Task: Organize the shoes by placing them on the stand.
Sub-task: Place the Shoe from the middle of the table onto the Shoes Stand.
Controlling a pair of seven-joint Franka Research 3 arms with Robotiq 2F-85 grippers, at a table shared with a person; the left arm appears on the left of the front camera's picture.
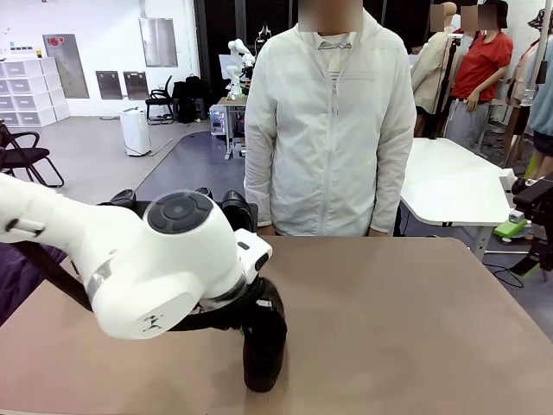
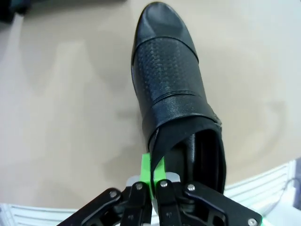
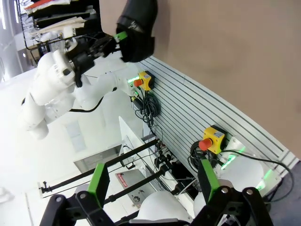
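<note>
**Left gripper clamped on a shoe's collar, right gripper wide open off the table**

In the front view the left arm (image 1: 130, 259) came in from 9 o'clock and covered most of the near left of the table (image 1: 415, 320). Below its wrist, at about 6 o'clock, a black shoe (image 1: 264, 346) hung just above the tan top. Behind the arm, at the table's far left edge near 11 o'clock, other black shoes (image 1: 235, 206) sat in a row in front of the person (image 1: 333, 130); the arm hid what they rested on.

In the left wrist view the left gripper (image 2: 152, 181) had its green pads (image 2: 146, 169) pressed together on the thin edge of the shoe's (image 2: 169, 89) collar, at 6 o'clock; the toe pointed to 12 o'clock and the sole hung clear of the table.

In the right wrist view the right gripper (image 3: 153, 181) hung beyond the table's edge, its jaws spread wide and holding nothing. Towards 11 o'clock the left gripper (image 3: 110, 43) gripped the shoe (image 3: 137, 28).
</note>
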